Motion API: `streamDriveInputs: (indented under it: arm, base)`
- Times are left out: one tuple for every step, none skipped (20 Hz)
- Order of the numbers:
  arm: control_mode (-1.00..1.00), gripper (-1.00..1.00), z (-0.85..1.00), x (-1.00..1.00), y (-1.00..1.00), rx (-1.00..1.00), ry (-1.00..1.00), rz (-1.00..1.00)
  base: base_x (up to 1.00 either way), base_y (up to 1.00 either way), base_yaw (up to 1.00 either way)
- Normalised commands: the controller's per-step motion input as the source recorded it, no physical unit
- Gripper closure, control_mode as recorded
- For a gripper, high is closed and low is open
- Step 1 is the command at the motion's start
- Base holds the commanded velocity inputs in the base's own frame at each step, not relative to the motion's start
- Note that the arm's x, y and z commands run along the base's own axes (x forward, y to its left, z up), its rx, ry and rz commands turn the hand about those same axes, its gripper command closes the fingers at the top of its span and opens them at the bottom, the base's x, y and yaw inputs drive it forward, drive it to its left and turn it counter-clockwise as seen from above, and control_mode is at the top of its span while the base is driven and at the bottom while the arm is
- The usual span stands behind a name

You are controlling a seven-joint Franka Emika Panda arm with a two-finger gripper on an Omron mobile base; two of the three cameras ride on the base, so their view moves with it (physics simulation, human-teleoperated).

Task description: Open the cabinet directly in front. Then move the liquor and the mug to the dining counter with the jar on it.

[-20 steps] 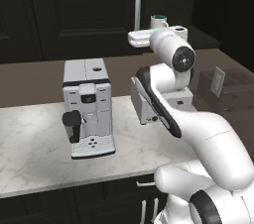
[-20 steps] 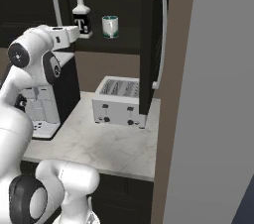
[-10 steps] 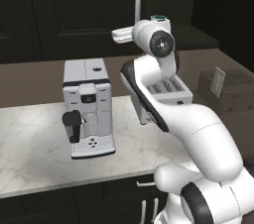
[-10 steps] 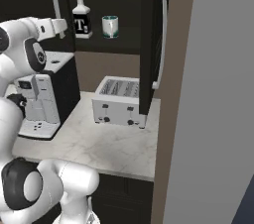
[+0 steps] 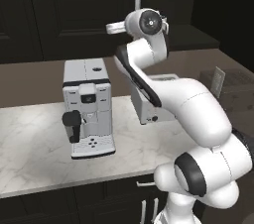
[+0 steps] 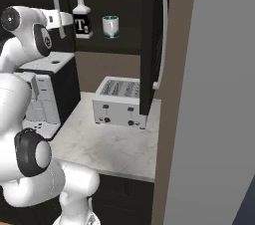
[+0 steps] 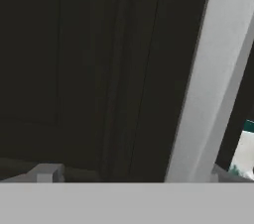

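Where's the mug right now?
In the right base view the mug stands on the open cabinet's shelf, just right of the liquor and above the toaster.

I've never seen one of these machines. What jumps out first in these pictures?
The big white arm coils up from the floor, its hand raised to the dark cabinet above the marble worktop. In the right base view one cabinet door stands open, showing the liquor and the mug side by side on a shelf. Below sit a coffee machine and a toaster.
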Motion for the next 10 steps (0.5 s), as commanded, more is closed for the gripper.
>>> streamDriveInputs:
  arm:
    - [-1.0,-1.0,-0.01,0.85,0.27,0.0,0.17,0.0]
    - [-1.0,-1.0,-0.09,0.88,0.26,0.0,0.17,0.0]
    - [-1.0,-1.0,-0.12,0.89,0.21,0.0,0.17,0.0]
    - [-1.0,-1.0,-0.19,0.97,0.16,0.0,0.17,0.0]
    - [-1.0,-1.0,-0.26,1.0,0.15,0.0,0.16,0.0]
    - [-1.0,-1.0,-0.27,1.0,0.12,0.0,0.16,0.0]
    - [-1.0,-1.0,-0.28,1.0,0.09,0.01,0.16,0.0]
    - [-1.0,-1.0,-0.31,1.0,0.01,0.02,0.13,0.0]
    - [-1.0,-1.0,-0.31,0.99,0.0,0.03,0.11,0.0]
    - [-1.0,-1.0,-0.26,0.79,0.0,0.03,0.07,0.0]
  base:
    - [0.0,0.0,0.0]
    - [0.0,0.0,0.0]
    - [0.0,0.0,0.0]
    - [0.0,0.0,0.0]
    - [0.0,0.0,0.0]
    - [0.0,0.0,0.0]
    - [0.0,0.0,0.0]
    - [0.0,0.0,0.0]
    - [0.0,0.0,0.0]
    - [0.0,0.0,0.0]
